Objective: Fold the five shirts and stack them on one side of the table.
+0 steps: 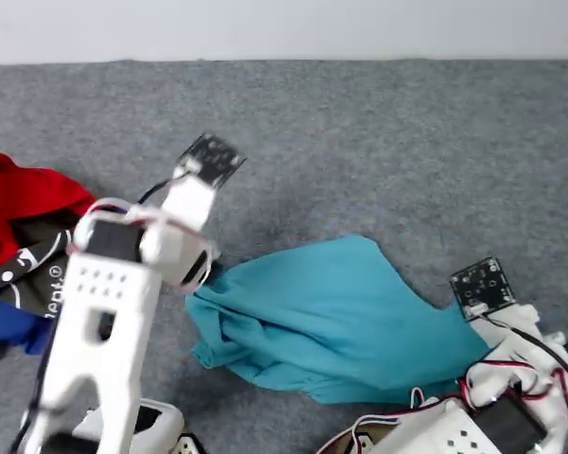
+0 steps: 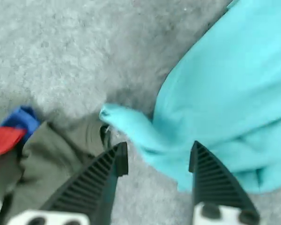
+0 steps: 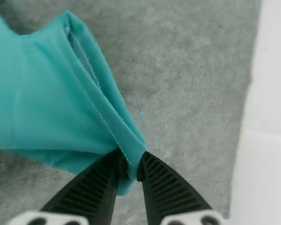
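While right jaws clamp the teal shirt (image 1: 331, 317), left jaws gape near 3 heaped shirts (image 1: 24, 251).

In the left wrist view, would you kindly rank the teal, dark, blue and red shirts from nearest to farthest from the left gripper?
1. teal shirt: a fold lies between the open fingers of the left gripper.
2. dark shirt: right beside one finger.
3. blue shirt and red shirt: both beyond the dark one, too close to call.
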You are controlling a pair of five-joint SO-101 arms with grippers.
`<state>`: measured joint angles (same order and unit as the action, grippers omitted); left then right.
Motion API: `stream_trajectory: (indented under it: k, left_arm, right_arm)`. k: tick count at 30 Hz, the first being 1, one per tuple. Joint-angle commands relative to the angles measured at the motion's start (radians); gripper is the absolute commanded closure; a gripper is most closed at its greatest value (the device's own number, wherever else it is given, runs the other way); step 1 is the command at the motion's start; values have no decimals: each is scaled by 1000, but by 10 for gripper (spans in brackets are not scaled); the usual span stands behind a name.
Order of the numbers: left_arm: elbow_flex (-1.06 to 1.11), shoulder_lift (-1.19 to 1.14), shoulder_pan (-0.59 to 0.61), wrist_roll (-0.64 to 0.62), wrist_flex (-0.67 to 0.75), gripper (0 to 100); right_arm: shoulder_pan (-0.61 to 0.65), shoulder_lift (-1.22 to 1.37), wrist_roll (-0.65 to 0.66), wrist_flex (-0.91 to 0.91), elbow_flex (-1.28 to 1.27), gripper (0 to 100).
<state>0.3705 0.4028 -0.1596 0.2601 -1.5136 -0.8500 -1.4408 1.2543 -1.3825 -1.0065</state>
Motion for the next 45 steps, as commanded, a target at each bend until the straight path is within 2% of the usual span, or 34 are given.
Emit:
stream_trajectory:
  k: [1,6,9,16,27,32,45]
  left_arm:
    - [-191,-193,-83,-35,29,782]
    - [-461,-480,-232,-38,31,779]
    - [-636,-666,-285,-38,31,779]
    - [-1063,-1077,-304,-35,-21,778]
    - [-1721,-1585,-344,-9,-233,778]
    - [-1817,-1680,-350,-6,-241,778]
    - [-1771,-1676,-414,-5,-244,823]
  right_arm:
    - [-16,-7,9,-15,3,990]
    - [-16,-7,8,-21,-51,990]
    - [-16,-7,-48,-21,-48,990]
    - [-18,-7,-69,-22,-49,990]
    - [-16,-7,-126,-22,-51,990]
    - [-16,-7,-126,-22,-51,990]
    - [-16,-7,-126,-21,-54,990]
